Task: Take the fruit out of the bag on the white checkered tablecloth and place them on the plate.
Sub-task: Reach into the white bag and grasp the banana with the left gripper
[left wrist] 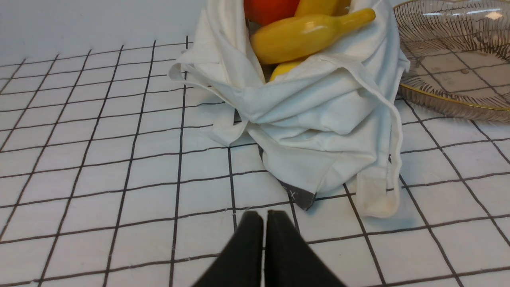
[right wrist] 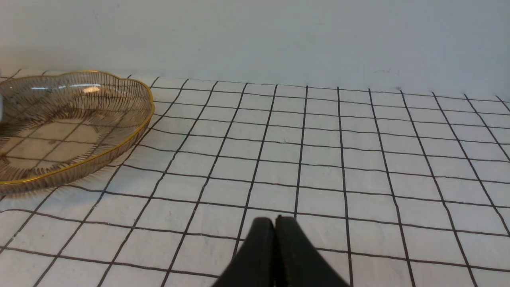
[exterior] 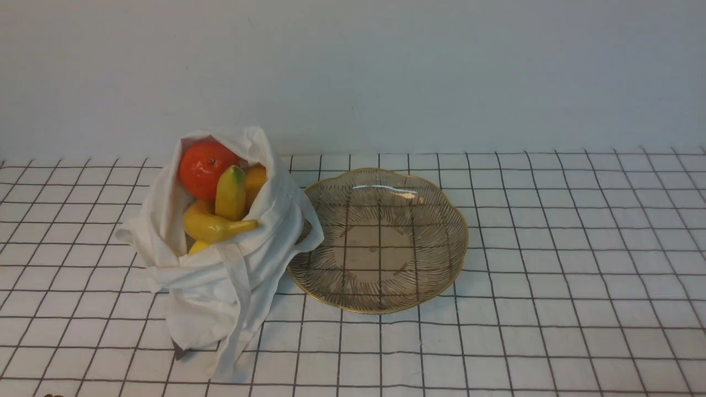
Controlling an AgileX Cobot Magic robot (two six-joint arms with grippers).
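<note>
Evidently not begun: nothing on the glass plate [exterior: 441,212]; bananas [exterior: 215,225], red-orange fruit [exterior: 203,165] and small orange-yellow fruit [exterior: 255,184] all in the white tote [exterior: 209,298] just beside it. Left gripper [left wrist: 263,216] and right gripper [right wrist: 275,220] closed, empty.

Plain pale grey wall [exterior: 419,71] fills background, upright, spanning full width. Few faint small marks on it. Tiny dark spot [exterior: 52,395] at near left edge, too small to identify.

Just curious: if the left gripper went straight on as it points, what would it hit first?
Probably the bag, near its lower corner; only tablecloth lies between it and the shut left gripper.
</note>
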